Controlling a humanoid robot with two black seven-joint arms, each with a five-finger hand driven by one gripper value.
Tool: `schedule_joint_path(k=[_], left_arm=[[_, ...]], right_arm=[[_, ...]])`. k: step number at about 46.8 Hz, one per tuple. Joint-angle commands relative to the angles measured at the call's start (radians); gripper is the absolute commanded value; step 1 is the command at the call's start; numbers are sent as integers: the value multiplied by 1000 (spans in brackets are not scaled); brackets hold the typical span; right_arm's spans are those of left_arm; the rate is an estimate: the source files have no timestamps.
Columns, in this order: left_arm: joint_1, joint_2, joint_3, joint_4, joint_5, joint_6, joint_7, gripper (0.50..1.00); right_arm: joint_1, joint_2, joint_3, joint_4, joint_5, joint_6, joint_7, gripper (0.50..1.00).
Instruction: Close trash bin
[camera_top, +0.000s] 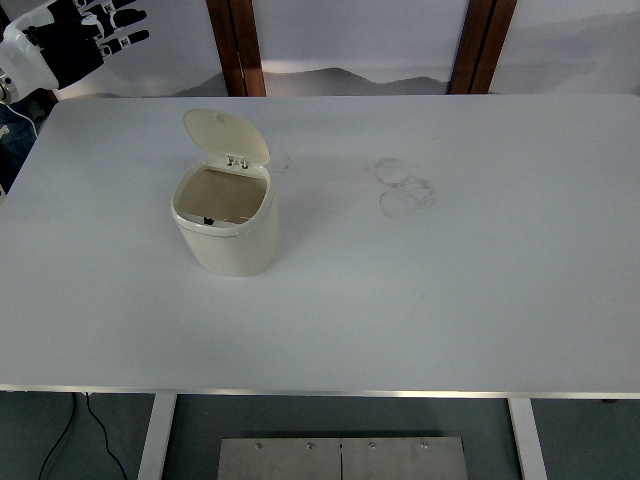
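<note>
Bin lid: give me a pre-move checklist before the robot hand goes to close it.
1. Bin upright on the table: ok.
2. Lid closed: not ok, it stands open at the back hinge.
3. Left robot hand free: ok, fingers spread, holding nothing.
4. Hand near the lid: not ok, it is up at the table's far left corner.
5. Path from hand to lid unobstructed: ok.
6. Bin contents below the rim: ok.
</note>
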Motion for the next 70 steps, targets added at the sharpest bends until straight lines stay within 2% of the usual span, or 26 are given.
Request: schedule_joint_path(k=[1, 7, 14, 42, 57, 70], left_arm=[[-26, 1, 56, -22, 35, -1, 7, 1000], [-39, 1, 63, -29, 43, -1, 10, 1000], [-63, 5, 105, -51, 81, -1, 41, 1000], [-152, 34, 258, -172, 187, -16, 44, 1000], [-216, 79, 347, -220, 262, -96, 44, 1000], [-220, 103, 355, -226, 319, -151, 44, 1000]], right_arm=[[0, 0, 0, 1, 0, 0, 1, 995], [0, 0, 0, 0, 0, 0, 1, 995], [0, 0, 0, 1, 0, 0, 1, 995], [0, 0, -2, 1, 0, 0, 1, 995], [0, 0, -2, 1, 0, 0, 1, 995], [1, 0, -3, 1, 0, 0, -1, 995]])
